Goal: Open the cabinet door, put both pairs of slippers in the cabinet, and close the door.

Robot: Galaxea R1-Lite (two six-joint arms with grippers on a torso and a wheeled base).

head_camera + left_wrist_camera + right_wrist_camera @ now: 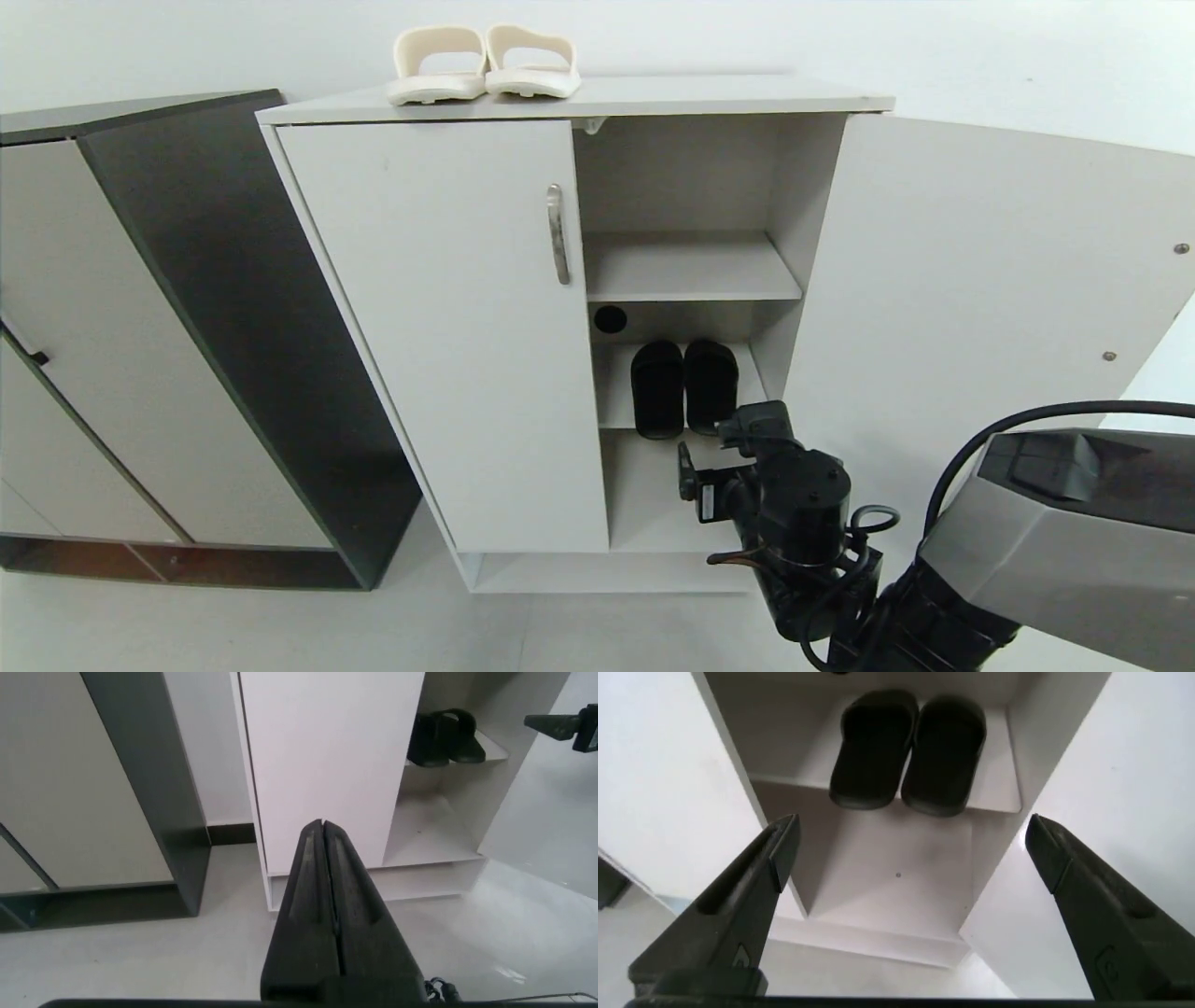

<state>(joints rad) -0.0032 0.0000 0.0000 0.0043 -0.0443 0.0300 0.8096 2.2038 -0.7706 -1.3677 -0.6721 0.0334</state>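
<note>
The white cabinet [579, 98] has its right door [971, 308] swung wide open and its left door [439, 327] closed. A black pair of slippers [683, 385] lies on the middle shelf [908, 751], also seen in the left wrist view [447, 737]. A cream pair of slippers [484, 63] rests on the cabinet's top at the left. My right gripper [721, 446] is open and holds nothing, just in front of and below the black pair [910, 840]. My left gripper [322, 835] is shut and holds nothing, low over the floor in front of the closed door.
A dark grey cabinet [233, 308] stands to the left of the white one, with a gap between them. The closed door carries a metal handle [556, 233]. The upper shelf [691, 271] and bottom shelf [653, 495] are bare. Grey floor [280, 625] lies in front.
</note>
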